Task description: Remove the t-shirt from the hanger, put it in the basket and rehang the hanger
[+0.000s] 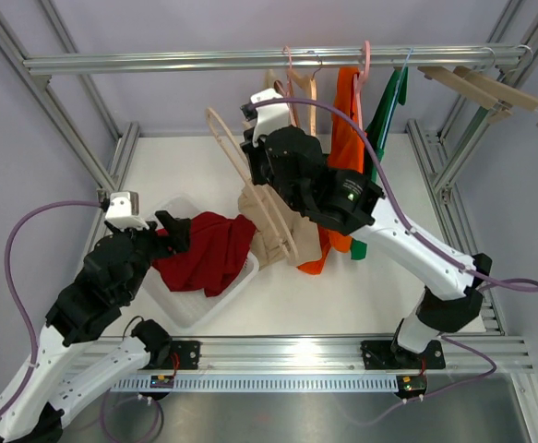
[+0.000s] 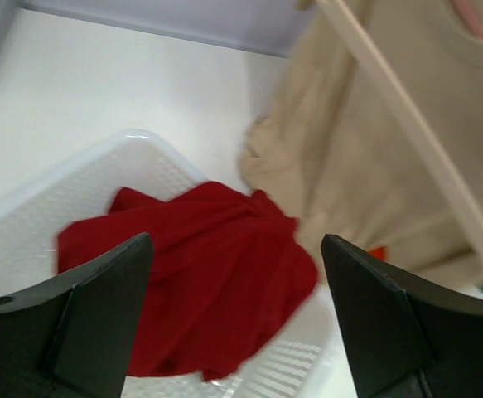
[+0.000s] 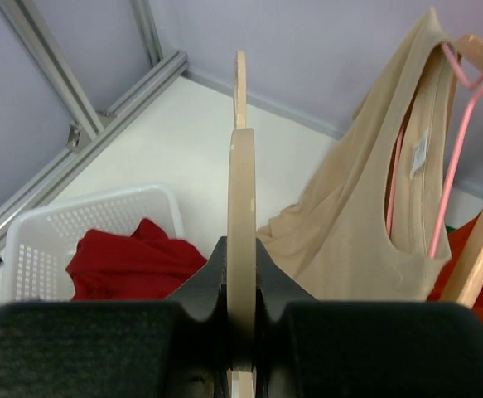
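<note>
Saw a white perforated basket (image 1: 191, 312) sitting on the white table (image 1: 195, 166), toward the near left. Noted an aluminium rail (image 1: 158, 61) running across the back, high over the tabletop. Counted three garments hanging right of its centre: a beige sleeveless top (image 3: 340, 215) on a thin pink hanger (image 3: 454, 166), an orange garment (image 1: 346, 138) just beside it, and a green garment (image 1: 388, 106) farther right, tilted. Found bare wooden hangers (image 1: 490, 88) at the rail's right end, slanting outward. Made out aluminium frame posts (image 1: 65, 120) at the rear left corner, against plain pale walls.
</note>
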{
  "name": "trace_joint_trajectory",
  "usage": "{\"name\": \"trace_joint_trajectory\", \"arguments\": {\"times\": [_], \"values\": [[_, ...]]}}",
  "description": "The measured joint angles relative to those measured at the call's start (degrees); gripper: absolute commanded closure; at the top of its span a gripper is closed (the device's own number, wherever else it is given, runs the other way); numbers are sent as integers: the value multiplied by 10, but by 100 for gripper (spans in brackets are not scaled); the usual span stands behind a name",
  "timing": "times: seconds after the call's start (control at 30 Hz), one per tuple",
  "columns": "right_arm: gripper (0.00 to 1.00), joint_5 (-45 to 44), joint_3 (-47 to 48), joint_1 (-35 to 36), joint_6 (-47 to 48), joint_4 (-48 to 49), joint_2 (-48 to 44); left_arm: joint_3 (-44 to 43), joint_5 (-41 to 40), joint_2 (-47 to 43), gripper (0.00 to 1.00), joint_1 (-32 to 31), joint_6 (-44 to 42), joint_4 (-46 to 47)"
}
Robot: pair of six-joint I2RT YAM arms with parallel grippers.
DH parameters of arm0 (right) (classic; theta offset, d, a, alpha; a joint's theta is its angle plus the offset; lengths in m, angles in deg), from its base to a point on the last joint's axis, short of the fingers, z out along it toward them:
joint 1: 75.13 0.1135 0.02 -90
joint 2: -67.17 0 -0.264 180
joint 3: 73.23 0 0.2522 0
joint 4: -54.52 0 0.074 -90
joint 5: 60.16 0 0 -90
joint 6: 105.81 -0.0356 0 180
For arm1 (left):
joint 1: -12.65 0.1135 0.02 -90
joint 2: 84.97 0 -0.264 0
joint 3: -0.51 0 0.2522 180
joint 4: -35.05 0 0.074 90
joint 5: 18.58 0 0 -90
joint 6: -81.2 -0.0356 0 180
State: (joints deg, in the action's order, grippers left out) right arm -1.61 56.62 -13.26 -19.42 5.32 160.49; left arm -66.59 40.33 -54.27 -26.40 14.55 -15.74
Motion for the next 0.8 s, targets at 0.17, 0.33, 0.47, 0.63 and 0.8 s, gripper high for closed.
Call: {"name": "trace_joint_trajectory", "arguments": {"times": [0.17,0.33,0.47,0.63,0.8], "values": [[100,-21,105,0,13,8,73,-10,152,-4,30,0,60,12],[100,-40,225,-3,19,9,151,-3,273,2,32,0,102,75],[100,-47,283,-9,20,9,192,-5,340,31,30,0,120,141],[100,-54,278,-14,21,13,195,-6,392,100,29,-2,133,202],[100,-54,267,-14,17,18,195,-1,417,138,29,-12,143,252]]}}
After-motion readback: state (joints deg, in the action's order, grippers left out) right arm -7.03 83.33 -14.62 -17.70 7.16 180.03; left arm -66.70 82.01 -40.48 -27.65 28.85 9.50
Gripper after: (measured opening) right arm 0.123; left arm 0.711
